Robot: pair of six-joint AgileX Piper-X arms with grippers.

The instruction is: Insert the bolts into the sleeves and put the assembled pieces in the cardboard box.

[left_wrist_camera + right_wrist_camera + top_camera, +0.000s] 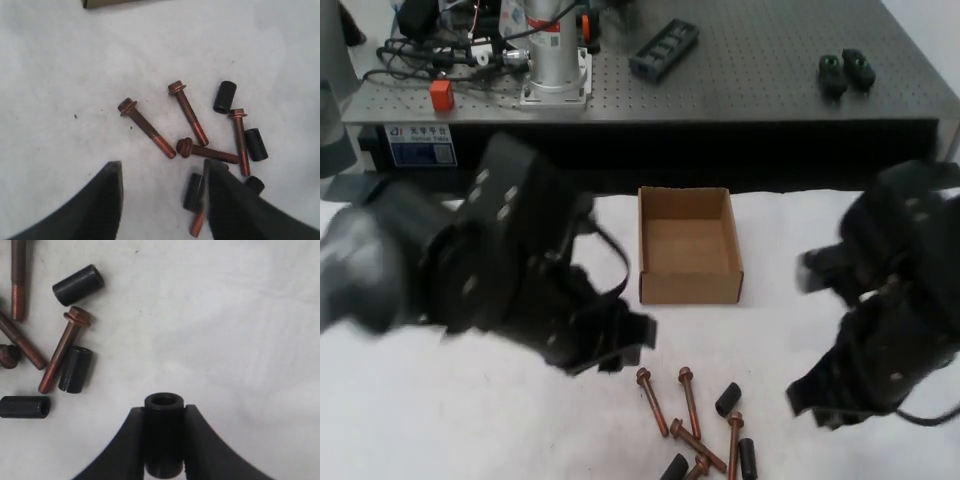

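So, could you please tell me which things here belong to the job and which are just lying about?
Job: bolts, loose sleeves, sleeve in the right gripper, box.
Lying about: orange block, black tray, cables, metal post.

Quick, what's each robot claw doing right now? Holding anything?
Left gripper: fingers open, holding nothing.
Right gripper: fingers closed on a black sleeve.

The cardboard box (pixel 688 290) sits mid-desk (pixel 470 430). Before it, nearer the camera, bolts (pixel 690 400) and sleeves (pixel 728 399) lie scattered together. One sleeve (pixel 163 440) sits in the right hand (pixel 163 412).
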